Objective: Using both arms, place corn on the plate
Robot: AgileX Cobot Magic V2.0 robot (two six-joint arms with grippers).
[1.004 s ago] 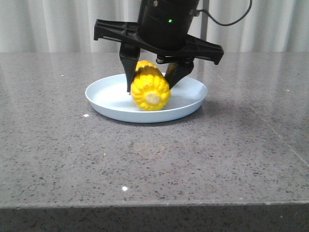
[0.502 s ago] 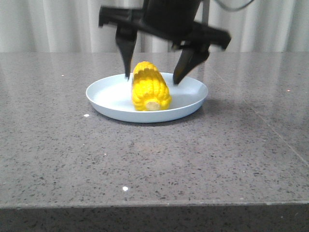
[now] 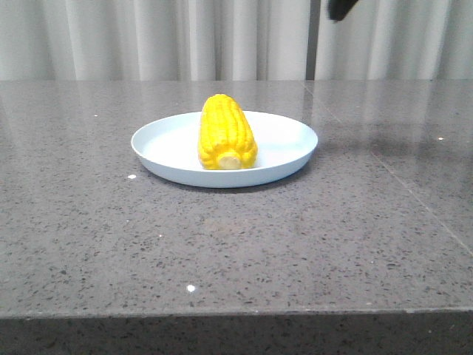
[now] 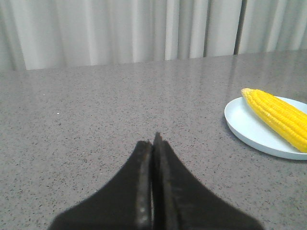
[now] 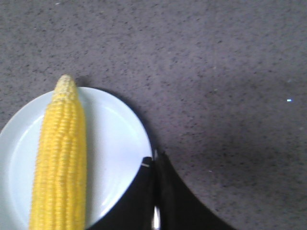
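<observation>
The corn [image 3: 226,133] lies on the plate [image 3: 292,139], unheld. Both hands are closed and empty — the left hand [image 4: 153,143] high over the desk [image 3: 236,237], the right hand [image 5: 154,160] above the plate rim. Risk: the round cob may roll off the shallow rim if nudged.

The corn [image 3: 226,134] is bright yellow with neat kernel rows and a pale stub. The plate [image 3: 162,144] is plain pale blue. The table [image 3: 236,244] is speckled grey.
</observation>
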